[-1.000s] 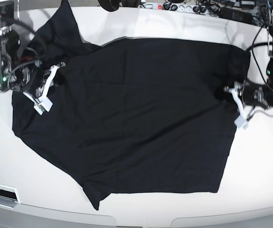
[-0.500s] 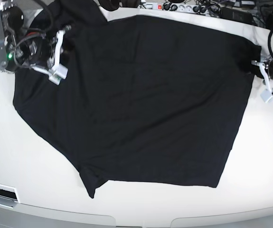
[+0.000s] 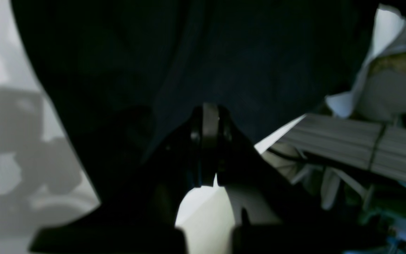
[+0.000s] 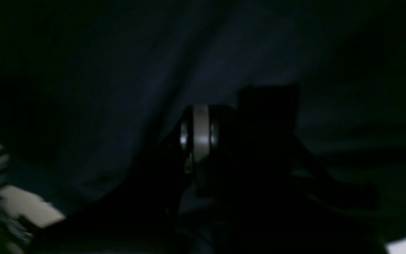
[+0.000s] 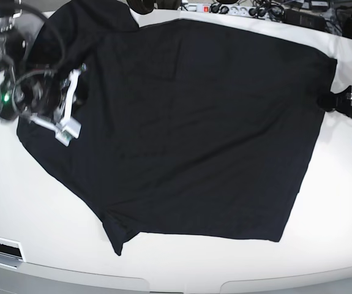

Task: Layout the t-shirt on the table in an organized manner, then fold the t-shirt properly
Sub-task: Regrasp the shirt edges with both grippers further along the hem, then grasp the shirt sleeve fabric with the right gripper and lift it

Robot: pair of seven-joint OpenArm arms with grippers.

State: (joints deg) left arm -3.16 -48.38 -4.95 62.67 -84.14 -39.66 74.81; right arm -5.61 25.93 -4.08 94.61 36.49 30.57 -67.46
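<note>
White and glossy, the tabletop (image 5: 35, 202) carries the t-shirt (image 5: 188, 135) spread across most of its middle, a dark sheet with its straight hem running toward four o'clock and a bunched sleeve or corner trailing off at seven o'clock. Another fold of cloth rides up past the far rim at eleven o'clock, so the garment is not yet squared.

At three o'clock of the cloth, the left pincer (image 5: 341, 101) hovers at the shirt's edge; its wrist view shows the two tips pressed together with black fabric lying below them, so it looks empty above the t-shirt's border. At nine o'clock, the right pincer (image 5: 71, 104) hovers over the cloth near the opposite edge; its wrist view is very dark, the tips seem closed with fabric around them, and I judge it is empty too.

The cloth lies on the table by itself, with the two arms moving above it before any fold. The layout step seems under way and folding not begun.

Beyond the far edge at twelve o'clock lie a power strip (image 5: 224, 8) and tangled cables (image 5: 304, 15).
</note>
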